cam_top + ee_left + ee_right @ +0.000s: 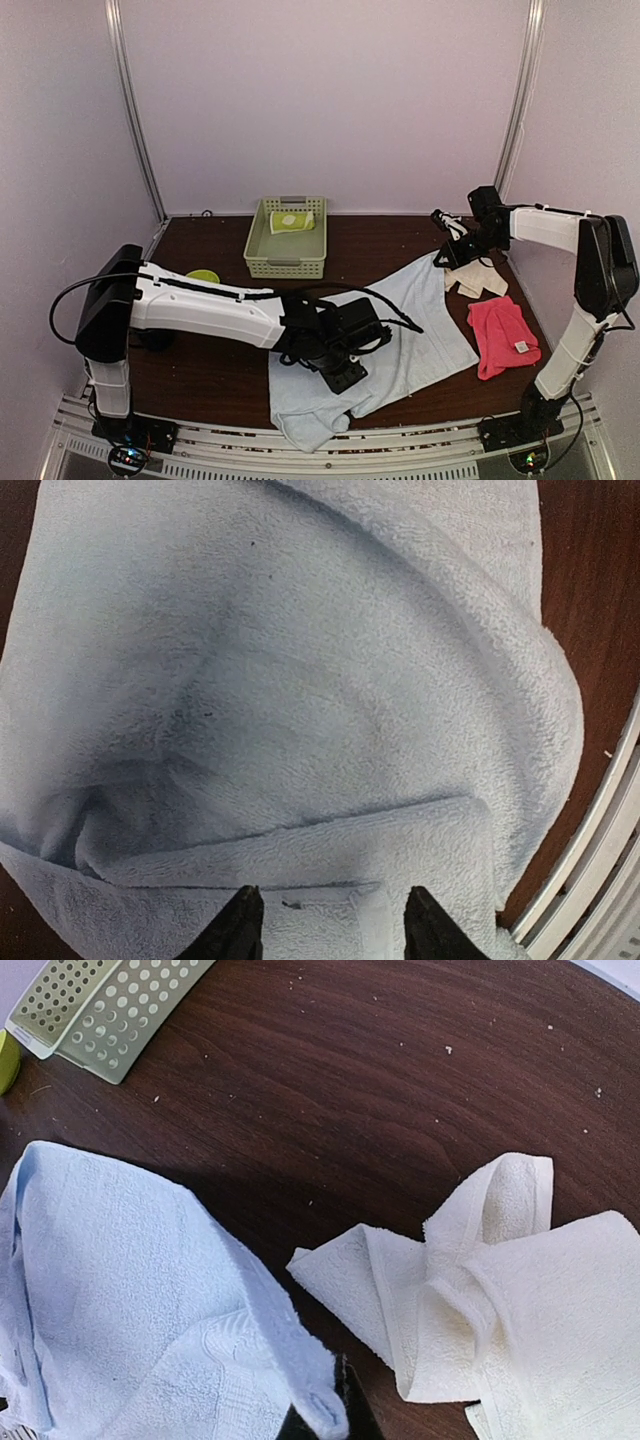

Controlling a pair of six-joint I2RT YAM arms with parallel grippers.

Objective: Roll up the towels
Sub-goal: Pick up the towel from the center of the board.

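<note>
Left end effector (333, 925): fingers apart, empty, above the blue towel (420, 330) near its front fold.
Right end effector (322, 1415): pinching the blue towel's far corner.
Blue towel: spread across the worktop (350, 1080).
Cream towel (500, 1290): crumpled alongside.

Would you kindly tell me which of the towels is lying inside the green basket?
The lime-green towel with pale print: it alone is in the basket; the light blue towel, cream towel and pink towel lie on the table.

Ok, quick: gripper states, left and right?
Left gripper: open, fingers apart over the light blue towel.
Right gripper: closed, pinching a corner of the light blue towel.
</note>
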